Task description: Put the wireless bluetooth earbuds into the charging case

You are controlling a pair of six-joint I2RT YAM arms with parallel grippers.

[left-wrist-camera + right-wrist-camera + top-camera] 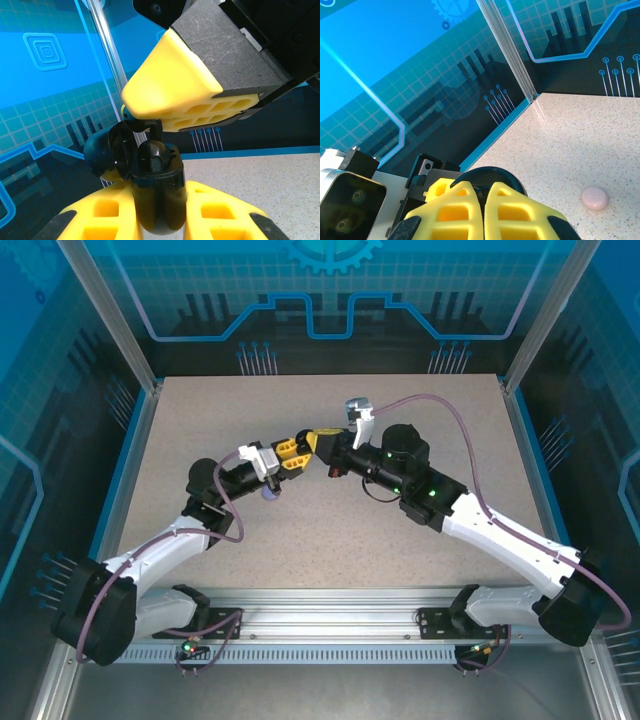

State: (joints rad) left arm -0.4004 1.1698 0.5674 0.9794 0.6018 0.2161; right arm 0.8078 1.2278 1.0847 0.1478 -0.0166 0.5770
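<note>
One black earbud sits in the mouth of the black case. In the left wrist view its rounded head pokes up above the rim at the middle of the opening. The lid is swung open to the left. The left hand grasps the case, with a yellow finger pressed against each flank, and the speckled surface shows behind.

Just above the opening sits the right hand, its yellow tips pointing down toward the earbud. A thin, curved black piece shows right under those tips, at the rim of the case. Whether it is another earbud's stem or part of the case cannot be told. The right hand is clenched. In the right wrist view its two fingers lie flat against each other, with the round edge of the black case just behind them. Whether anything tiny is pinched between them cannot be told.

In the top view the two hands meet tip to tip over the middle of the surface, the left hand on the left and the right hand on the right. A lavender round thing lies just beneath the left wrist, partly hidden by the arm.
</note>
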